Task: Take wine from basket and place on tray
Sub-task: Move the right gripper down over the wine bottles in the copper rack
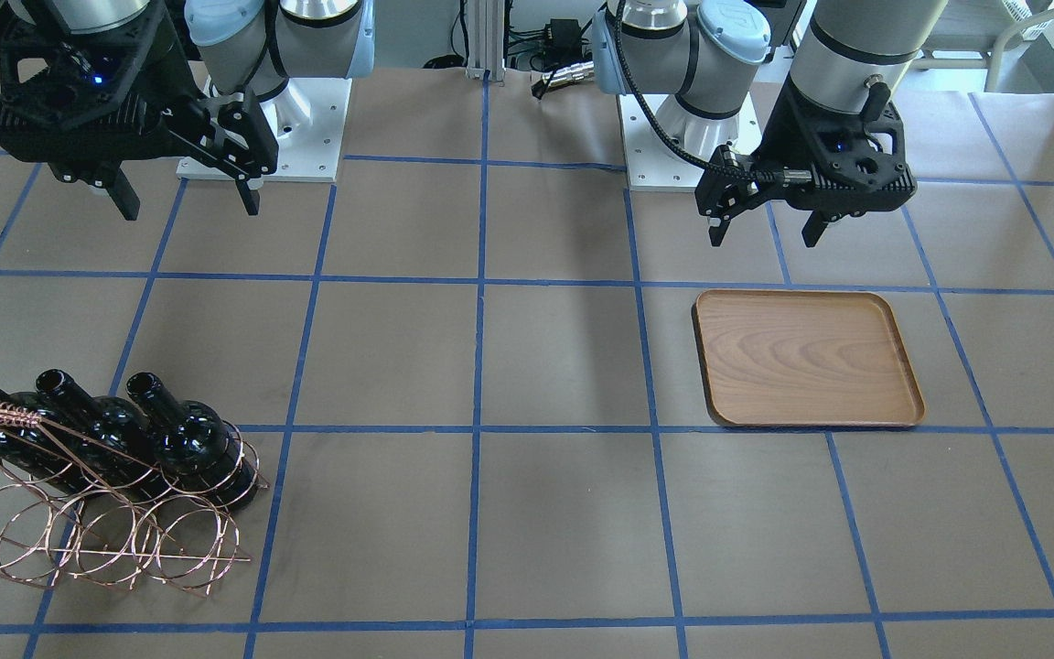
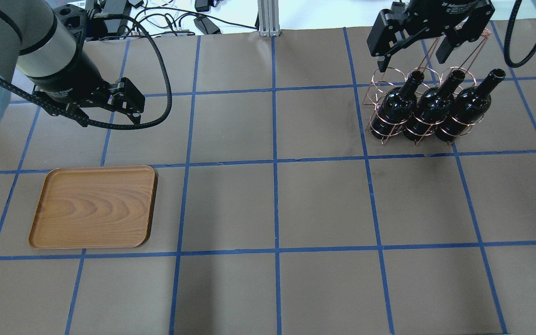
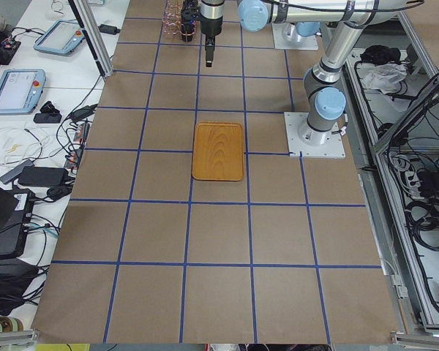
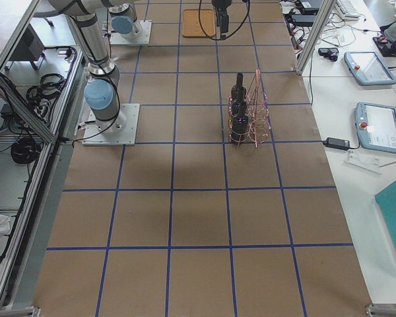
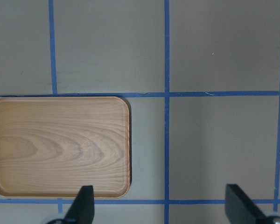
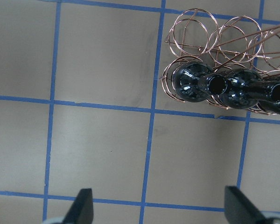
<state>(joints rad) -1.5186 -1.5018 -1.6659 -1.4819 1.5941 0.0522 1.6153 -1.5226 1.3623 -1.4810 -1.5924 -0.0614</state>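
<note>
Three bottles [image 2: 435,109] stand upright in one row of the basket [image 1: 115,540]; tray [image 2: 93,207] lies well apart; left gripper [image 1: 762,238] and right gripper [image 1: 190,209] both have fingers spread; overhead, the right gripper hides part of the basket.

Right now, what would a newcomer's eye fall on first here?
Three glossy black wine bottles stand in a row in the copper wire basket on the robot's right. A bare wooden tray lies on its left. The right hand and left hand hang open, empty.
</note>
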